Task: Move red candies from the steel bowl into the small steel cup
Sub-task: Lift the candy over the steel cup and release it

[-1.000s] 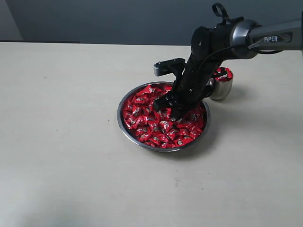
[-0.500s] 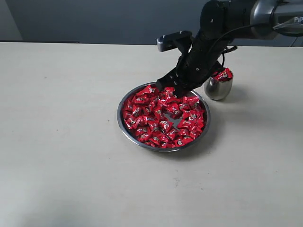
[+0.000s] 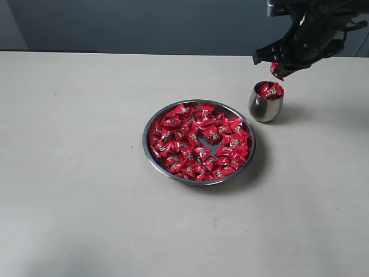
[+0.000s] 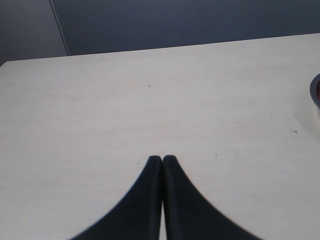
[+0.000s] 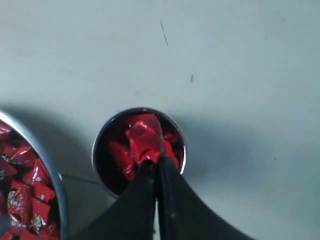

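Note:
The steel bowl [image 3: 148, 151] sits mid-table, filled with red candies [image 3: 196, 147]; its rim [image 5: 54, 180] and some candies [image 5: 20, 200] also show in the right wrist view. The small steel cup [image 3: 266, 108] stands behind it to the right, holding a few red candies [image 3: 270, 89]. My right gripper [image 3: 275, 70] hovers just above the cup, shut on a red candy [image 5: 144, 139] that hangs over the cup's mouth [image 5: 100, 150]. My left gripper [image 4: 162, 158] is shut and holds nothing, well above bare table; it does not show in the exterior view.
The pale table [image 3: 75, 190] stretches wide around the bowl, with a dark wall [image 3: 144, 23] behind its far edge. A sliver of the bowl's rim [image 4: 315, 92] shows in the left wrist view.
My right gripper has risen out of the bowl with a candy and swung back and to the right, from over the candies to above the cup.

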